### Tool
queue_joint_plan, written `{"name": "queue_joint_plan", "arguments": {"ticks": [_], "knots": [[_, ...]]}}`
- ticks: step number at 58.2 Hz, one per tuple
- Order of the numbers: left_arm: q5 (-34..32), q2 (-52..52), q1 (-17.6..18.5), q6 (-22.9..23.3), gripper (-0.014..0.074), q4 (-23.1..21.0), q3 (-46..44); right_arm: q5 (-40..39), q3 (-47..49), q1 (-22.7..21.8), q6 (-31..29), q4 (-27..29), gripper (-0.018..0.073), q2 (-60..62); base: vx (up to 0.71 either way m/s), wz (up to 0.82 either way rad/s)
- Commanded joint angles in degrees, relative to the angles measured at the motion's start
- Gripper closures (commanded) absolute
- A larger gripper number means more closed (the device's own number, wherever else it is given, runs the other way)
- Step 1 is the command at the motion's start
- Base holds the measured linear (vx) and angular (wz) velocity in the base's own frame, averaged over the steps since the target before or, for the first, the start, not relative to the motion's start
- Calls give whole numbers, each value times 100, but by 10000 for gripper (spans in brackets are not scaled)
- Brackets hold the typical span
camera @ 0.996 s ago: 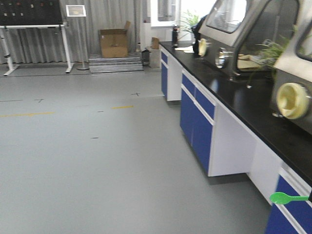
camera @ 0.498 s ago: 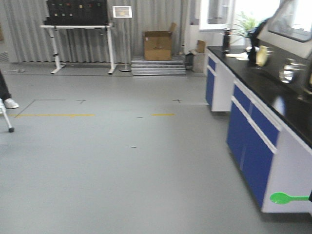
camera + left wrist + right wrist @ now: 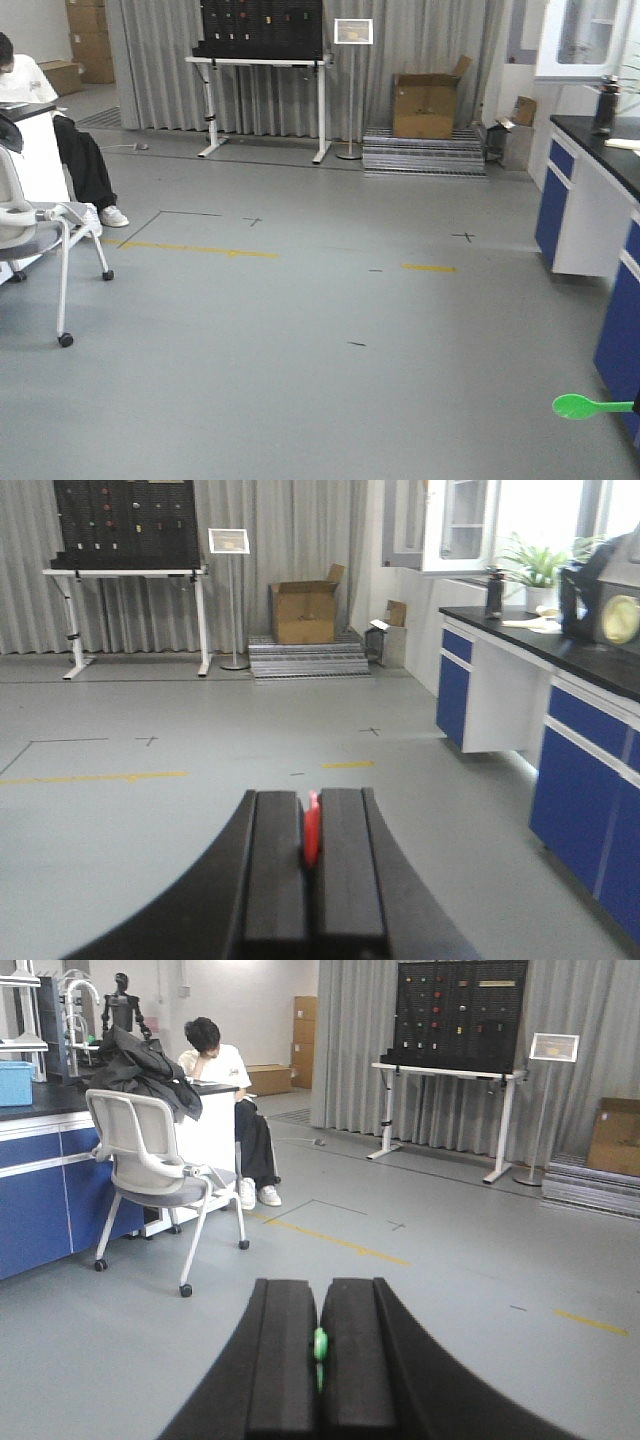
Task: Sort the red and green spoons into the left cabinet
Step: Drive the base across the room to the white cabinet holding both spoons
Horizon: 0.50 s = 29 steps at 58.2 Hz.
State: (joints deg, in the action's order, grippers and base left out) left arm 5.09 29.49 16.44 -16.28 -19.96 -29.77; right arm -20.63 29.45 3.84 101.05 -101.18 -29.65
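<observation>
Front view: the green spoon [image 3: 585, 406] hangs in the air at the lower right above the grey floor [image 3: 300, 380]. Its bowl points left and its handle runs off the right edge, so what holds it does not show here. Yellow tape [image 3: 195, 249] lies in strips on the floor. At the left a person [image 3: 45, 105] in a white shirt sits behind a wheeled office chair [image 3: 45, 225]. Along the curtained back wall are a black pegboard [image 3: 262, 28] on a white stand, a small sign on a pole [image 3: 352, 32] and an open cardboard box [image 3: 427, 105]. A black counter [image 3: 605, 145] over blue cupboard doors runs down the right side.

Left wrist view: the left tool [image 3: 310, 805] has its two black fingers [image 3: 275, 860] drawn narrow, pinching the red spoon [image 3: 312, 835]. Only a short red piece stands upright in the gap. Further off to the right, a potted plant [image 3: 535, 562] stands on the black worktop, and a white cabinet with a glass door [image 3: 462, 522] hangs at the room's corner.

Right wrist view: the right tool [image 3: 320, 1295] is likewise closed narrow, gripping the green spoon, which shows as a thin green sliver between the pads. A dark jacket [image 3: 140, 1070] is draped over the chair back, and the seated person leans head on hand.
</observation>
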Motion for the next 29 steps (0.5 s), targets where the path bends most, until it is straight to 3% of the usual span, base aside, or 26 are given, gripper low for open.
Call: {"name": "queue_joint_plan", "arguments": {"ticks": [1, 29], "knots": [[-420, 18, 26, 7, 596, -28, -125, 192, 173, -32, -17, -96, 564, -29, 61, 20], [-420, 15, 26, 7, 596, -28, -125, 183, 173, -32, -17, -96, 564, -29, 64, 1]]}}
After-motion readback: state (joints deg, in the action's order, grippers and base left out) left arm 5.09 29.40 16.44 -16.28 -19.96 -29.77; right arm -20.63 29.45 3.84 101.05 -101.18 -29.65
